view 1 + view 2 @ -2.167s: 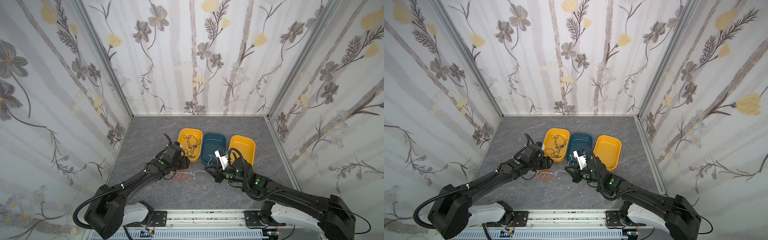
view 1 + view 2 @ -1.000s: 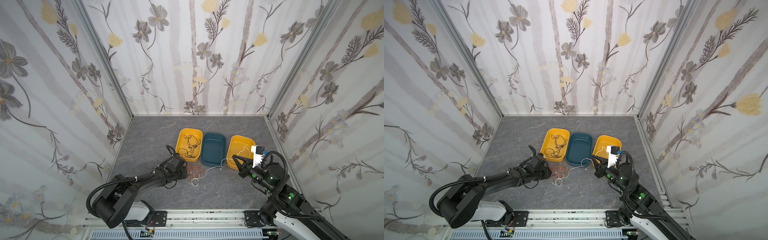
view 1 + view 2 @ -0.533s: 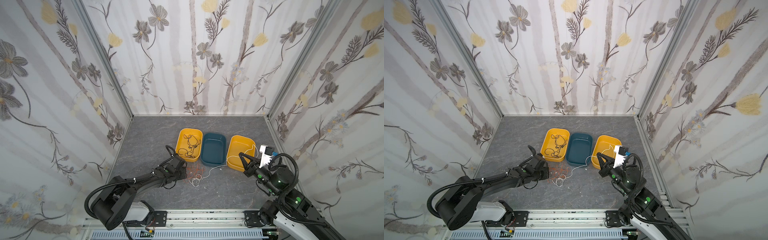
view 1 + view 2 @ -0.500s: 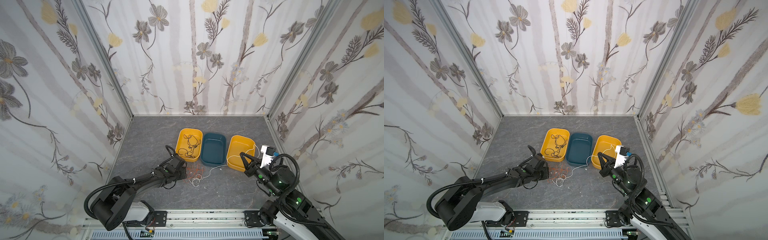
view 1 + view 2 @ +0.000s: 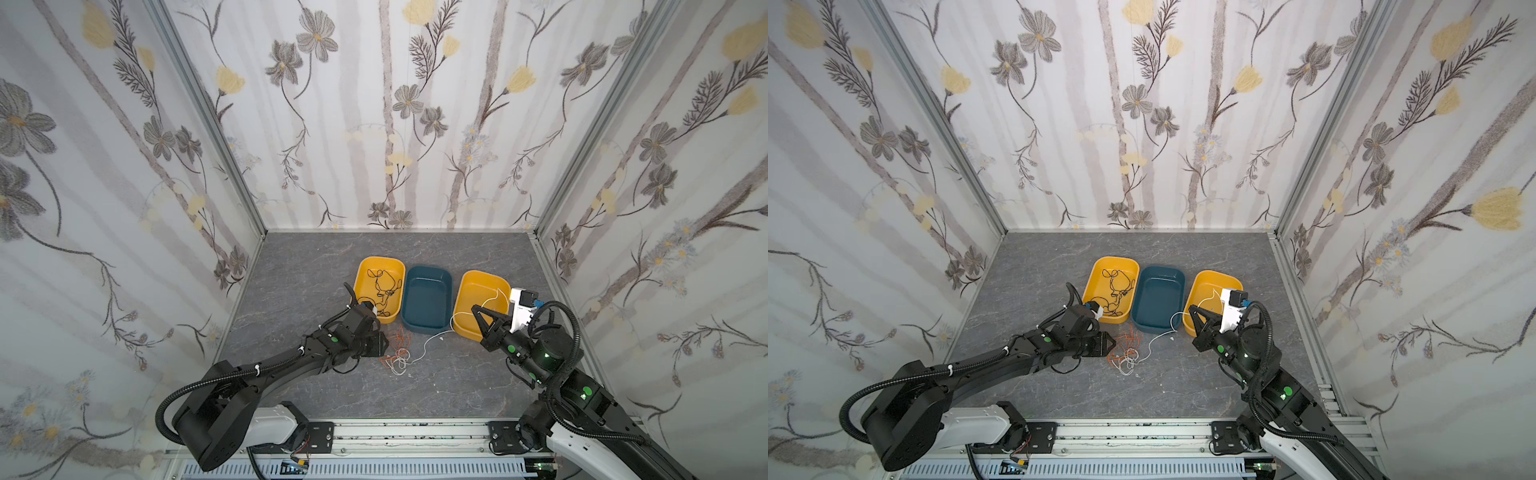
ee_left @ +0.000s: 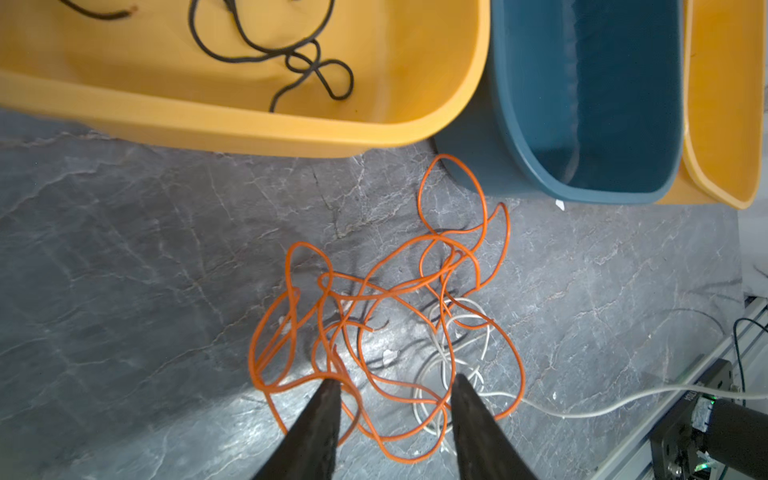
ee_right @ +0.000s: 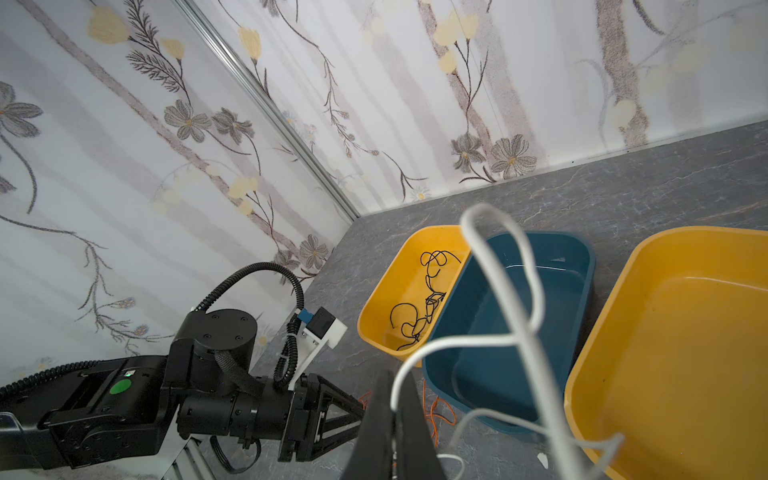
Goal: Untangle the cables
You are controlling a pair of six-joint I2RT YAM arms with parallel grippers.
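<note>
On the grey marbled tabletop (image 5: 415, 399), walled in floral paper (image 5: 374, 124), the right gripper (image 7: 392, 386) has drawn back since two seconds ago from mid-table to the right yellow tray (image 5: 478, 276), jaws clamped on the white cable (image 5: 424, 343) strung out behind it. The left gripper (image 6: 395, 380) holds its jaws parted over the orange cable (image 6: 365, 297), a loose looped heap on the table, seemingly still threaded with white. The black cable (image 5: 380, 286) lies in the left yellow tray (image 5: 358, 282).
</note>
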